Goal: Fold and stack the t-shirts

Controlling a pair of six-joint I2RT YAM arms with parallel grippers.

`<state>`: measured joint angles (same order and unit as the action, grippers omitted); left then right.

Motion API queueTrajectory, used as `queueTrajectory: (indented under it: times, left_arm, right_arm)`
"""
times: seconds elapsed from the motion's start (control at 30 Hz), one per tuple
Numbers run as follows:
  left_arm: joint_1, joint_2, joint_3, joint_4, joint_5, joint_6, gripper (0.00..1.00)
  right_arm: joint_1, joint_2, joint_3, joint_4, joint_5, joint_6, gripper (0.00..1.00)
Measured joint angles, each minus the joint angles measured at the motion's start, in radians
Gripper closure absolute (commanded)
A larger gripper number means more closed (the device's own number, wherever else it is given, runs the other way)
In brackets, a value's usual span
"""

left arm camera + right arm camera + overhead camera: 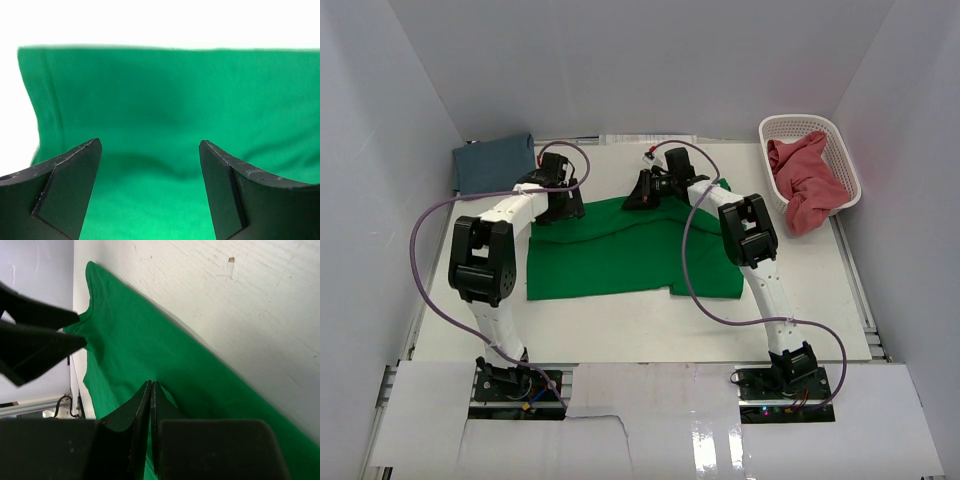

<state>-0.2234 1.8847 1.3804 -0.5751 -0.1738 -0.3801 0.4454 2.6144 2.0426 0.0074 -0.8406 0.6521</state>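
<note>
The bright green t-shirt (620, 255) lies spread in the middle of the table. Its far edge is nearly straight and mostly flat. My left gripper (563, 205) hovers open over the far left edge; in the left wrist view the gripper (150, 144) is wide open, with only green cloth (165, 85) below it. My right gripper (640, 195) is at the far edge near the middle; in the right wrist view the gripper (150, 384) is shut, pinching a tented fold of green cloth (150, 340). The slate blue t-shirt (495, 160) lies folded at the back left. The pinkish red t-shirt (805, 175) hangs out of the basket.
A white lattice basket (800, 122) stands at the back right corner. White walls close in the table (620, 330) on three sides. Purple cables loop off both arms. The left gripper's fingers (35, 340) show at the upper left of the right wrist view.
</note>
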Motion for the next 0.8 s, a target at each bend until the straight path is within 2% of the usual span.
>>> queueTrajectory:
  times: [0.33,0.8]
  left_arm:
    - [0.04,0.105,0.125,0.026,0.024,0.024,0.11]
    - [0.041,0.156,0.14,0.023,0.077,0.024,0.11]
  right_arm:
    - [0.0,-0.023,-0.029,0.004,-0.001,-0.005,0.92]
    - [-0.002,-0.024,-0.031,0.003,0.0,-0.008,0.92]
